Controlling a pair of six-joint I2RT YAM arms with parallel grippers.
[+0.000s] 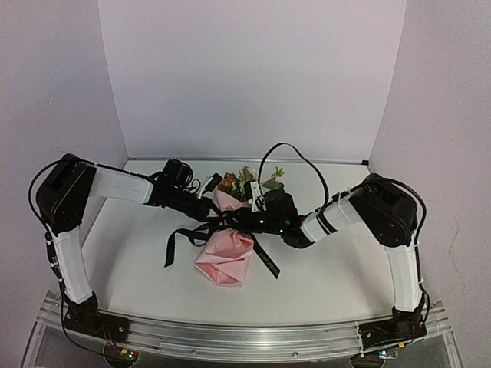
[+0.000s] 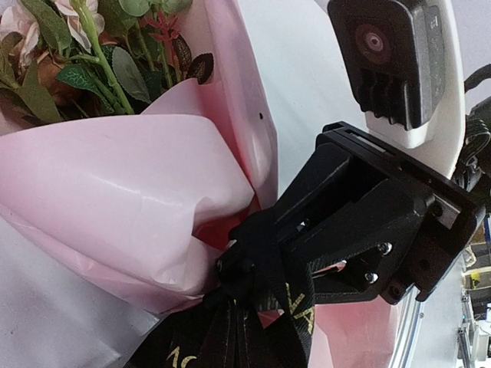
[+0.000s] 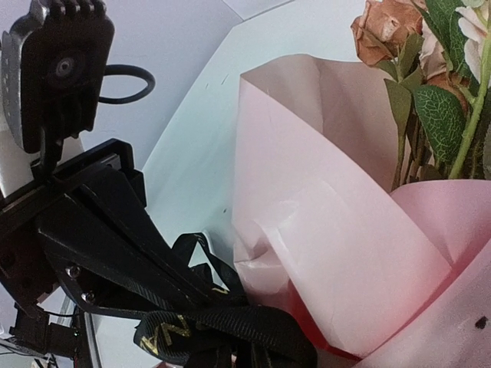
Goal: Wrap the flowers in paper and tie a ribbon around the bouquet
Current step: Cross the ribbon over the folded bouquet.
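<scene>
The bouquet lies mid-table, its flowers (image 1: 247, 180) (image 2: 77, 61) (image 3: 430, 84) pointing to the back and the pale-pink paper (image 1: 226, 257) (image 2: 115, 199) (image 3: 330, 253) wrapped round the stems. The black ribbon (image 1: 180, 236) (image 2: 222, 341) (image 3: 230, 330) bunches at the cone's waist, with tails trailing left and right. Both grippers meet at that bunch. My left gripper (image 1: 217, 220) (image 3: 203, 295) comes in from the left, its tips together in the ribbon. My right gripper (image 1: 239, 222) (image 2: 242, 268) comes in from the right, its tips pinched together with a lettered strand hanging from them.
A black cable (image 1: 288, 153) loops over the back of the white table (image 1: 138, 261). White walls close in the back and both sides. A metal rail (image 1: 230, 337) runs along the near edge between the arm bases.
</scene>
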